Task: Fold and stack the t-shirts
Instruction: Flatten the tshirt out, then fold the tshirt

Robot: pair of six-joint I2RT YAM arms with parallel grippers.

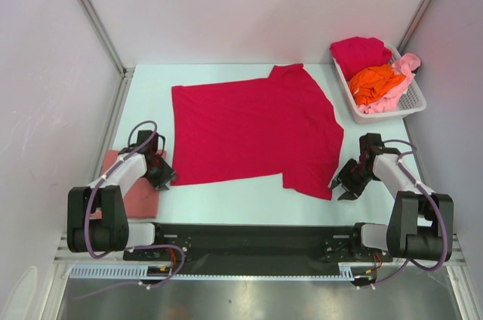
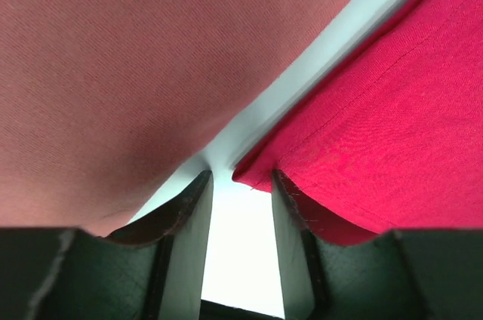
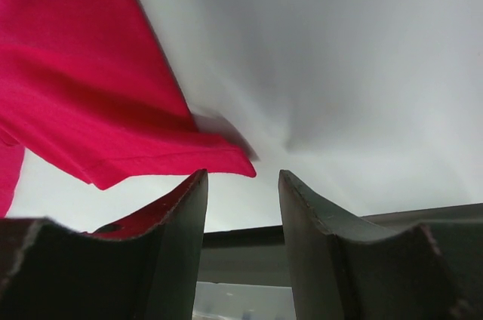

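Corners matter: my left fingers (image 2: pixel 177 237) and right fingers (image 3: pixel 177 229), parted and empty, must pinch the spread crimson cloth t-shirt (image 1: pixel 253 127) evenly.

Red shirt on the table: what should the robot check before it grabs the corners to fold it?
1. Red shirt spread flat on the table: ok.
2. Left gripper open at the near left corner: ok.
3. Right gripper open at the near right corner: ok.
4. Cloth between the jaws: not ok, both corners lie just ahead of them.
5. Folded pink shirt clear of the left gripper: cannot tell, it sits very close.
6. Basket out of the way: ok.
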